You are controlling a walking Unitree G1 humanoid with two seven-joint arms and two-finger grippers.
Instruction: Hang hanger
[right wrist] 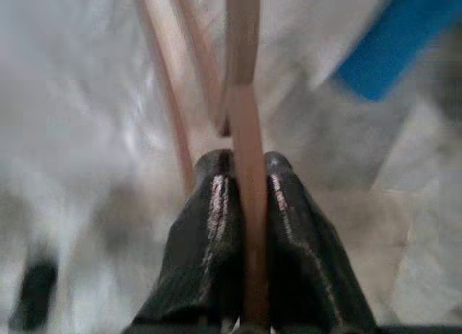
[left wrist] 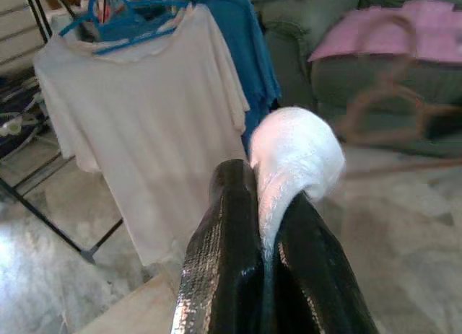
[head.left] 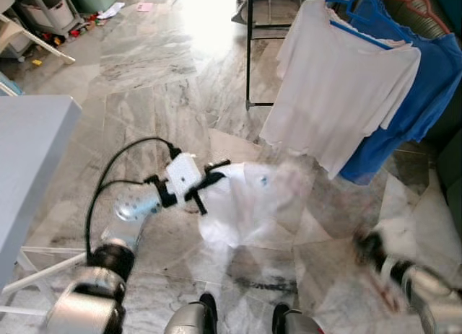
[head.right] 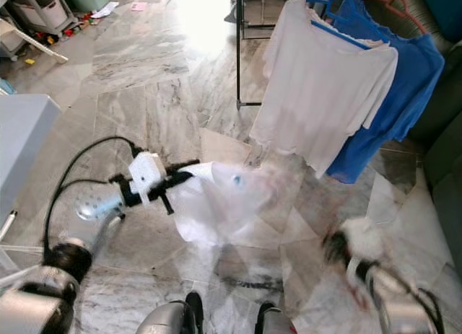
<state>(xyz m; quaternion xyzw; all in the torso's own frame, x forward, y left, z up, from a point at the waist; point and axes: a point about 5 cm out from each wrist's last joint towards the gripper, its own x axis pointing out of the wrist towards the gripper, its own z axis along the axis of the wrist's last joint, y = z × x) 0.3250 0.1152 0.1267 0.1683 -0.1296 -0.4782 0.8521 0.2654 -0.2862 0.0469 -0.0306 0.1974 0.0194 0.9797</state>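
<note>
A white garment point(head.left: 238, 204) hangs from my left gripper point(head.left: 215, 177), which is shut on a fold of it at mid-height over the floor; the cloth bulges between the black fingers point(left wrist: 224, 262). My right gripper point(right wrist: 245, 179), blurred at the lower right point(head.left: 372, 249), is shut on the thin bar of a pinkish-brown hanger point(right wrist: 242, 96). The hanger point(left wrist: 382, 96) appears as a blurred outline beside the garment. Ahead on the black rack point(head.left: 250, 53) hang a white shirt point(head.left: 339, 89) on a blue hanger and a blue shirt point(head.left: 426, 96) on a reddish-pink one.
A grey table point(head.left: 29, 154) stands close on my left. A dark green sofa point(head.left: 451, 168) with a pink cloth point(left wrist: 390, 38) sits right of the rack. Shelves and small clutter point(head.left: 50, 16) line the far left. Marble floor lies between me and the rack.
</note>
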